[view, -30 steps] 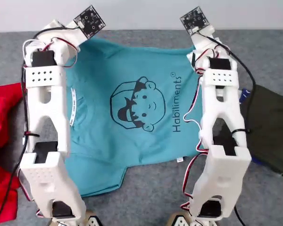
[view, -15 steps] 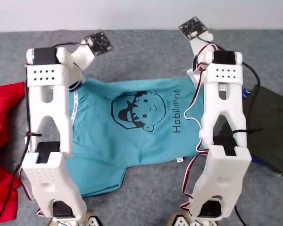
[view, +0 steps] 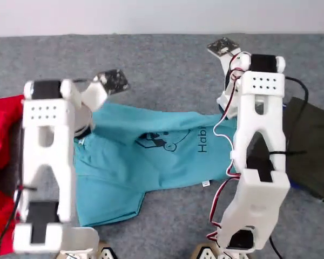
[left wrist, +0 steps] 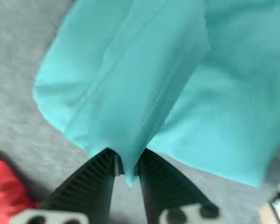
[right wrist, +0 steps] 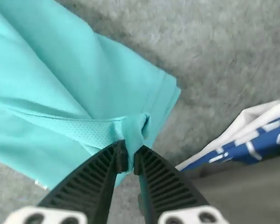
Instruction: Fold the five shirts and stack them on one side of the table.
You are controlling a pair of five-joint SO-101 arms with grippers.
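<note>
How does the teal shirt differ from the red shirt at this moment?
The teal shirt is pinched by the left gripper and the right gripper; the red shirt is held by nothing. The teal shirt lies mid-table with its far edge raised; the red shirt sits bunched on the left arm's side. The teal shirt carries a dark print; none shows on the red shirt. Both rest on the grey table.

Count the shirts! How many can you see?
4. A teal shirt in the middle, a red shirt at the left edge, a dark green shirt on the right, and a blue-and-white one peeking out at its edge. More may be hidden.
</note>
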